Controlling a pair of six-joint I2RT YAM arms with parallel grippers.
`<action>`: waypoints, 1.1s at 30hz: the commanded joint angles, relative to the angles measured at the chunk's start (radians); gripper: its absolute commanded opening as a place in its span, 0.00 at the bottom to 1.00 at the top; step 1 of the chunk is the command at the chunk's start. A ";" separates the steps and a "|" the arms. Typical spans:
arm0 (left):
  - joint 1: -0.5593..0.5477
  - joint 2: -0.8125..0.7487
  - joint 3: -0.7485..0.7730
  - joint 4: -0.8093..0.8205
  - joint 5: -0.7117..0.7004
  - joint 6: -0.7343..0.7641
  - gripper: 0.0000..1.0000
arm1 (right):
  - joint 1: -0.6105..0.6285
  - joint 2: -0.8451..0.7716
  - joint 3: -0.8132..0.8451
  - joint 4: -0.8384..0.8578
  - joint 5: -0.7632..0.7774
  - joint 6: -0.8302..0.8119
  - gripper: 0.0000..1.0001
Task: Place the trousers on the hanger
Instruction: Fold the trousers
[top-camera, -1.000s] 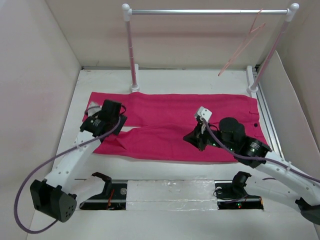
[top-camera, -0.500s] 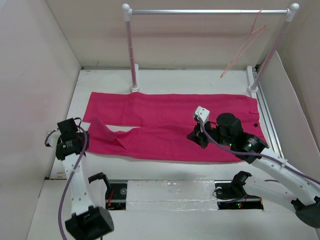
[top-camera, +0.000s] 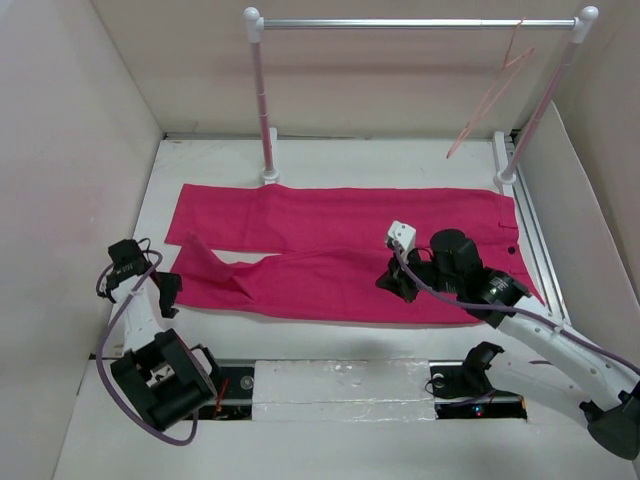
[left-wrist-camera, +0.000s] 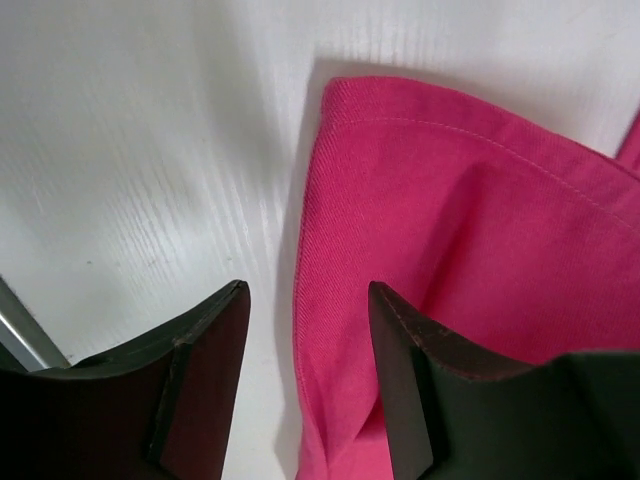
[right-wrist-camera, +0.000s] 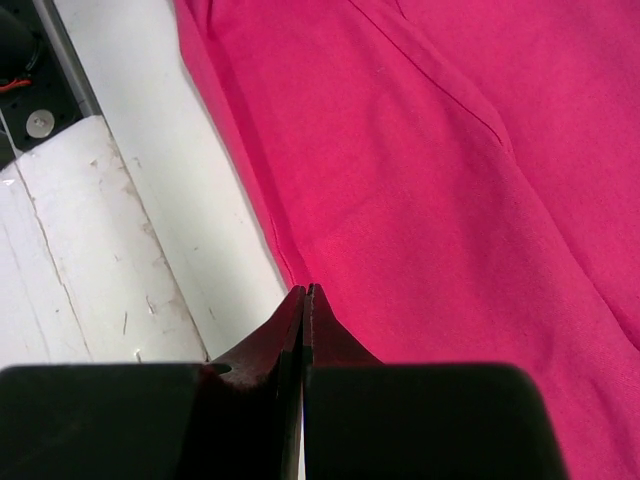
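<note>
The magenta trousers (top-camera: 340, 250) lie flat across the table, with the near leg's left end folded over into a flap (top-camera: 205, 265). The pale pink hanger (top-camera: 492, 92) hangs by its hook at the right end of the rail, tilted. My left gripper (top-camera: 168, 292) is open at the trousers' left edge. In the left wrist view (left-wrist-camera: 305, 300) the cuff (left-wrist-camera: 450, 220) lies between the two fingers. My right gripper (top-camera: 392, 280) is shut and empty, well above the near leg. In the right wrist view its tips (right-wrist-camera: 307, 292) sit by the cloth's (right-wrist-camera: 450, 180) front hem.
A silver rail (top-camera: 410, 22) on white-footed posts stands at the back. Walls close in on the left, right and back. A metal track (top-camera: 532, 225) runs along the right side. The arm bases and a white strip (top-camera: 340, 385) lie along the near edge.
My left arm has pulled back from over the near leg to the trousers' left edge and folded up. The right gripper shifted slightly. The hanger swung a little.
</note>
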 joint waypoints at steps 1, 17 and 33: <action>0.007 0.036 -0.034 0.051 0.009 -0.006 0.47 | -0.011 0.000 0.011 0.054 -0.039 -0.014 0.02; -0.045 0.243 -0.149 0.250 -0.066 -0.136 0.41 | -0.111 0.061 0.038 0.077 -0.126 0.004 0.00; -0.045 0.014 0.040 0.197 -0.106 0.018 0.00 | -0.051 0.042 0.038 0.051 -0.069 0.069 0.00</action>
